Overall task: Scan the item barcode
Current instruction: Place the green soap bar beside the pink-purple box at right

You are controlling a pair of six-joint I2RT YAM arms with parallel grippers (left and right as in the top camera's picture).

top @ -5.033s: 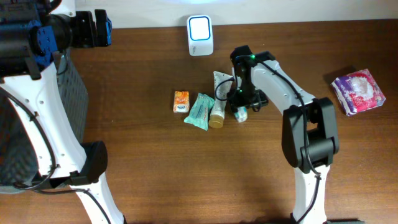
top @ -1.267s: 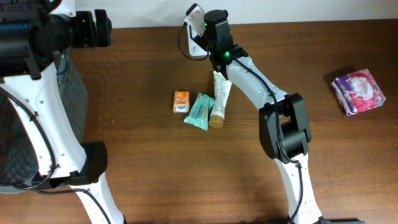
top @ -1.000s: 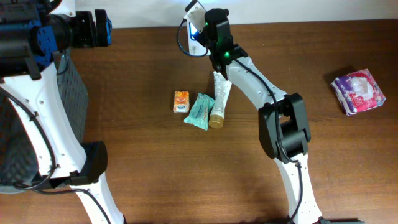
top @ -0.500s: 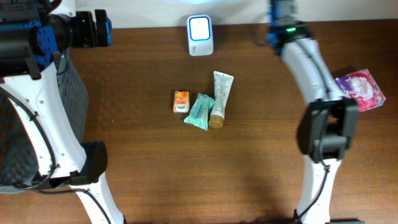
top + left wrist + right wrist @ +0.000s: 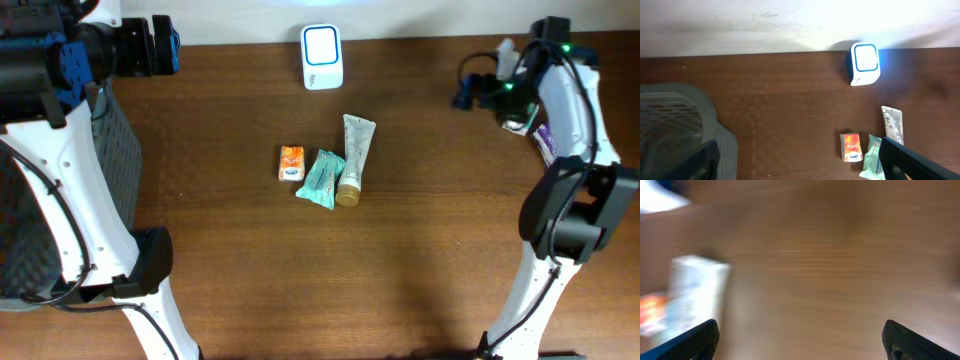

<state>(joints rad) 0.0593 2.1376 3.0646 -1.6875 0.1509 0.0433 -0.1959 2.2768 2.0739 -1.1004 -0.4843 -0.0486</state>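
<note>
Brown wood table has three small items in its middle: an orange packet, a teal packet just right of it, and a white tube close beside that. Farther right, a pink pack peeks out from under the right arm. The right pincer hangs over the far right of the table, wide open, holding nothing. At the far edge stands the white scanner, glowing blue. The left pincer is far left near a grey basket, wide open and empty
</note>
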